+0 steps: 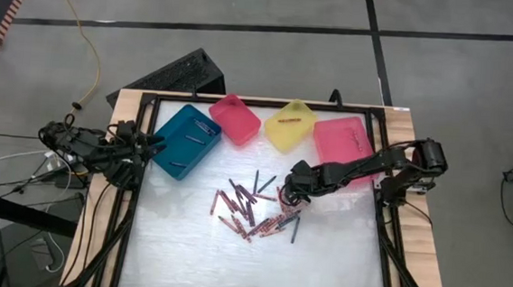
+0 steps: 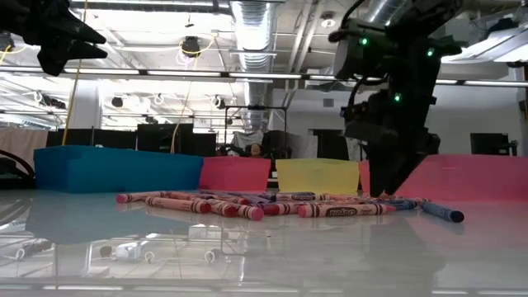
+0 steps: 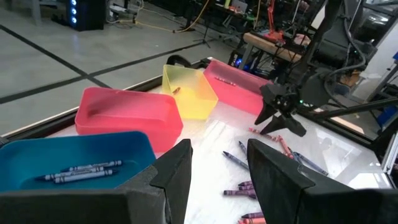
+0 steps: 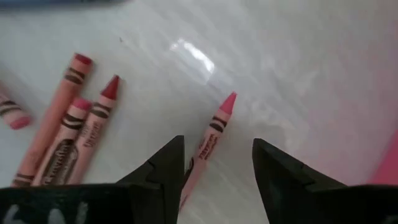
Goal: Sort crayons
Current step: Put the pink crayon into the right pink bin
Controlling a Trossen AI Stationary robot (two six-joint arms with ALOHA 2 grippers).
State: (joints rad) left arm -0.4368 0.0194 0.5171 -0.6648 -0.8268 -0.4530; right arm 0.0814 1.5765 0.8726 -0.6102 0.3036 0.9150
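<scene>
dozens of crayons lie loose in a scattered heap on the middle of the worktop, mostly red and pink with some dark blue-grey ones mixed in, several crossing or resting on one another. beyond them, along the far edge, stand a teal bin at the left, a small pink bin, a yellow bin and a larger pink bin at the right; the teal one already holds a few dark crayons.

the right end effector is low over the right edge of the heap, its fingers apart and gripping nothing, with one pink crayon lying between them on the worktop, apart from its neighbours. the left end effector waits over the teal bin, fingers parted and empty.

each crayon looks very light, stiff and thin, round enough to roll, and its paper wrapper should give the pads some purchase while the bare waxy tip would be slicker. wax of this thickness probably snaps or dents under a hard squeeze, so a gentle close seems right. the sensible place to hold is across the wrapped middle, fingers square to its length, so it neither pivots nor squirts out. the glossy worktop may let it skid if one finger touches first. singles at the edge of the heap, like this one, should be easier than the crossed ones.
</scene>
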